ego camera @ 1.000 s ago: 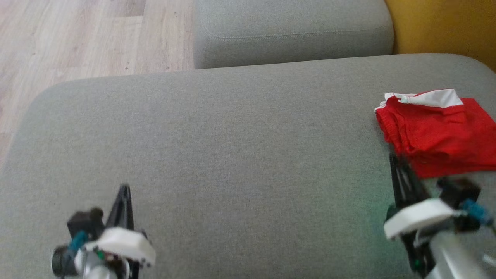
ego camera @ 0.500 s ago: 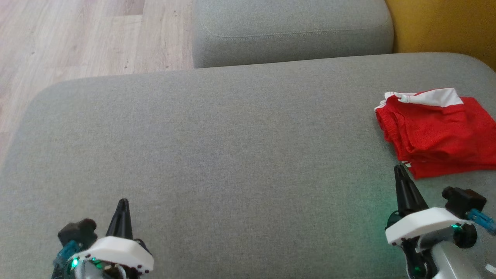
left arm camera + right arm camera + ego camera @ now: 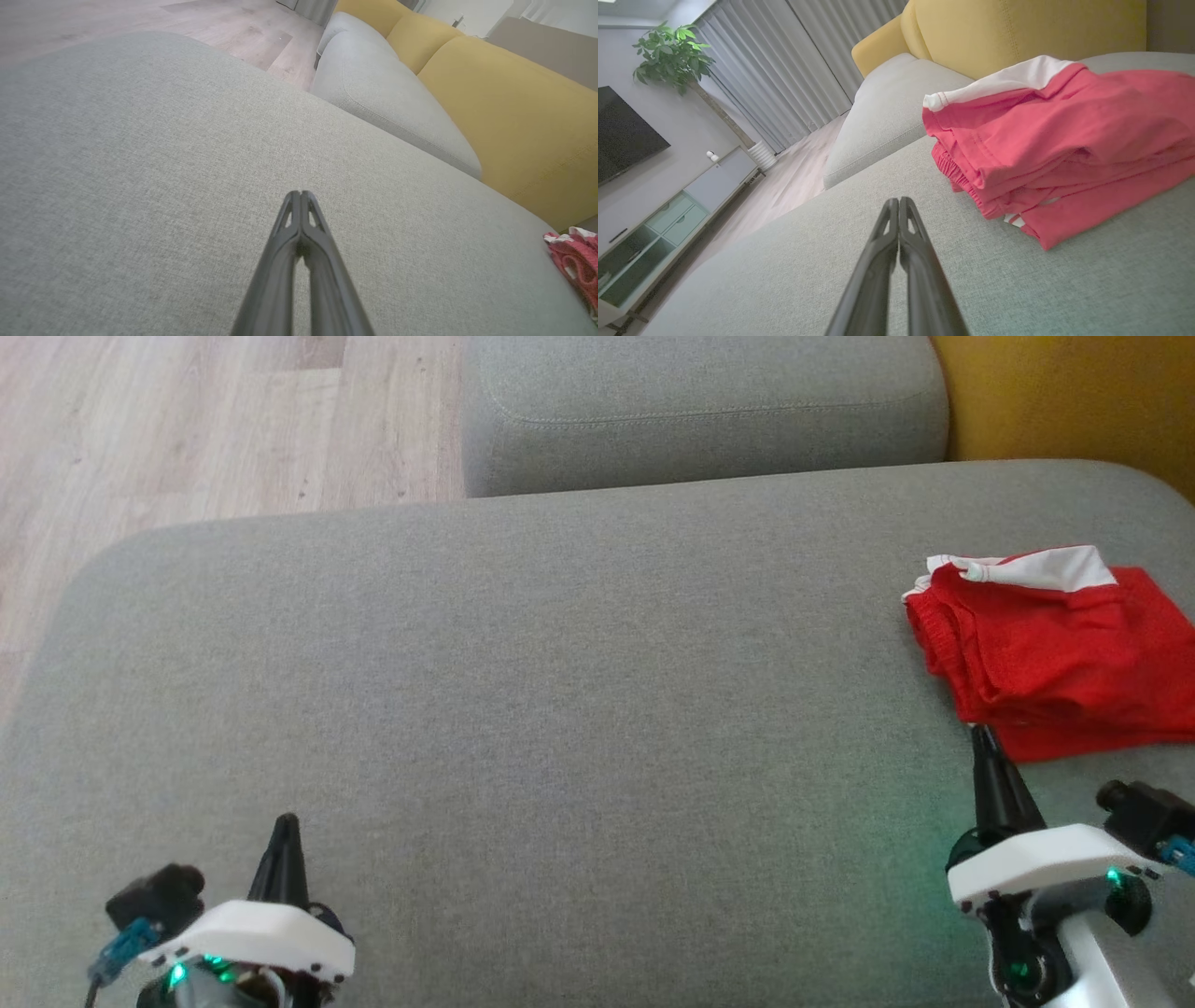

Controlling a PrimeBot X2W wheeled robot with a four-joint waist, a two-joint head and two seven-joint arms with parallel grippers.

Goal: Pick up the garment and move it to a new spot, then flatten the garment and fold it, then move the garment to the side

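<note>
Grey fabric seat (image 3: 523,691) adjoins a second grey cushion (image 3: 700,411) and a yellow backrest (image 3: 509,121). Pale wood floor (image 3: 187,429) lies alongside. Beyond: grey curtains (image 3: 784,65), potted plant (image 3: 672,46), wall television (image 3: 621,135), low cabinet (image 3: 691,196).

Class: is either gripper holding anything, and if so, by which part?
Nothing is held. The left gripper and right gripper are both shut and empty; the folded red garment lies loose on the cushion.

grey seat (image 3: 523,709), wooden floor (image 3: 187,429), yellow backrest (image 3: 1074,397)

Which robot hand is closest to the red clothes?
The right gripper, its tip right beside the folded red garment; the left gripper is far across the grey cushion.
</note>
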